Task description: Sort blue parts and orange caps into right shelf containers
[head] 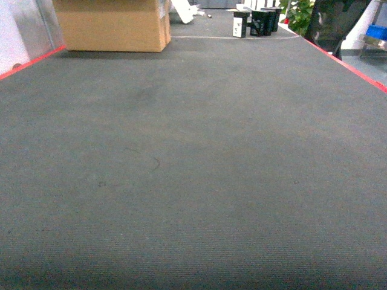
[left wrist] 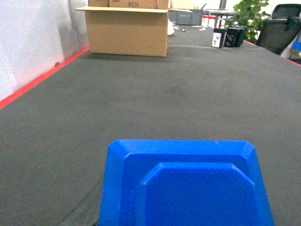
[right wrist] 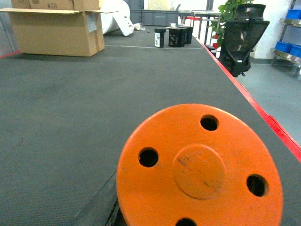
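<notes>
Grey carpet (head: 193, 181) beyond; blue part (left wrist: 186, 188) and orange cap (right wrist: 200, 169) hide both jaws, grip unclear

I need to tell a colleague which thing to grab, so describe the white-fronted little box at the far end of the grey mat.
Start at the big cardboard box on the mat's far left, then look right along the far edge to a short row of small black boxes. The white-fronted box is the leftmost, the only one with a white face.

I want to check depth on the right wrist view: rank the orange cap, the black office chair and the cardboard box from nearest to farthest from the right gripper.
1. Orange cap, right at the camera, bottom centre.
2. Black office chair, far right, off the mat.
3. Cardboard box, far left; close to the chair's depth, so this order is uncertain.
</notes>
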Motion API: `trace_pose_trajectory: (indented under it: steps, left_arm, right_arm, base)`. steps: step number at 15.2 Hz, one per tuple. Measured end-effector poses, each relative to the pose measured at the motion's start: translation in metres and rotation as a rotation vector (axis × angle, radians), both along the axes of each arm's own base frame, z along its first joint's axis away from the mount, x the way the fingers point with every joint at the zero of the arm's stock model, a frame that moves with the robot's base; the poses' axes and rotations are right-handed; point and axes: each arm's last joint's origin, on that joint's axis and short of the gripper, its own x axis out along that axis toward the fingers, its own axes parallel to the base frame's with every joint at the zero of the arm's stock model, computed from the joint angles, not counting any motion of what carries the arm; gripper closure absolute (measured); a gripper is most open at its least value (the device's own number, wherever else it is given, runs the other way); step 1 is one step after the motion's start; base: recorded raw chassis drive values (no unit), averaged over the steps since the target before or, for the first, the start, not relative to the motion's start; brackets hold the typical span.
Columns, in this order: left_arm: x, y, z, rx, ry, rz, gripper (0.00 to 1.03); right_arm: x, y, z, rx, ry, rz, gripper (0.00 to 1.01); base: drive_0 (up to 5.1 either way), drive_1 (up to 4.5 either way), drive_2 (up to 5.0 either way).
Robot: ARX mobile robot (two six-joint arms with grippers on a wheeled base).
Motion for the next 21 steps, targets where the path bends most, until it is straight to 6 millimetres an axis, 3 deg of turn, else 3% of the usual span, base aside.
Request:
trace_pose_trajectory:
  steps: [9, 10, 11, 21]
  left_arm:
    - [-0.013, 0.0, -0.001, 0.0, 0.002, 0.001, 0.61]
    - [-0.019, 0.0, -0.006, 0.0, 0.047, -0.002, 0.61]
    - [-0.022, 0.0, -0.001, 0.0, -0.013, 0.0, 0.61]
    - [-0.022, 0.0, -0.003, -0.001, 0.005, 0.002, 0.62]
  right_arm:
    - [-0.019, 0.0, -0.006, 0.0, 0.04, 0.004, 0.58]
    - [-0.021, 0.0, -0.001, 0.001, -0.015, 0.006, 0.58]
    - [-0.02, 0.0, -0.004, 0.002, 0.014, 0.004, 0.58]
    - [-0.02, 0.0, -0.004, 0.003, 0.008, 0.005, 0.58]
  base:
    - [0.0, 0.0, 0.0]
    - [0.0, 0.0, 0.0]
    - [0.0, 0.0, 0.0]
    - [-0.1, -0.06, -0.1]
